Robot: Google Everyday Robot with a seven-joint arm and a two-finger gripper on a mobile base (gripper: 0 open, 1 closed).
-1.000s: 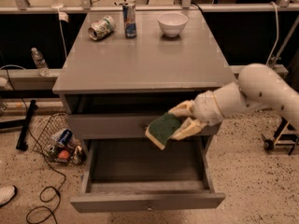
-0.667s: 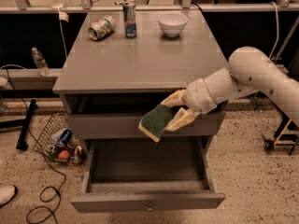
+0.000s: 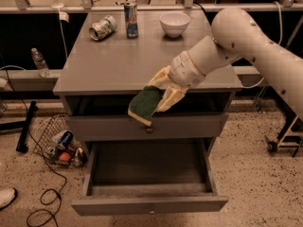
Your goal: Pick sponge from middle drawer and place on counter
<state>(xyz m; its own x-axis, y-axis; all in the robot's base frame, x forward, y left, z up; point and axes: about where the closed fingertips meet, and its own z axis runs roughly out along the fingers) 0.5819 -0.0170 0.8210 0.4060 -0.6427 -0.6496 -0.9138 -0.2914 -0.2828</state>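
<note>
My gripper [image 3: 157, 97] is shut on the sponge [image 3: 146, 103], whose dark green face points at the camera with a yellow edge showing below. It holds the sponge in the air just in front of the counter's [image 3: 118, 65] front edge, level with the gap under the top. The middle drawer [image 3: 149, 205] is pulled out wide below and its tray looks empty. The white arm reaches in from the right.
A crushed can [image 3: 102, 27], an upright can [image 3: 131, 19] and a white bowl [image 3: 174, 23] stand at the back of the counter. Another knobbed drawer front [image 3: 194, 126] is closed. A wire basket [image 3: 59, 143], cables and a bottle [image 3: 40, 62] are on the left.
My gripper has carried the sponge up and to the left, from in front of the closed drawer front to the level of the counter's front edge.
</note>
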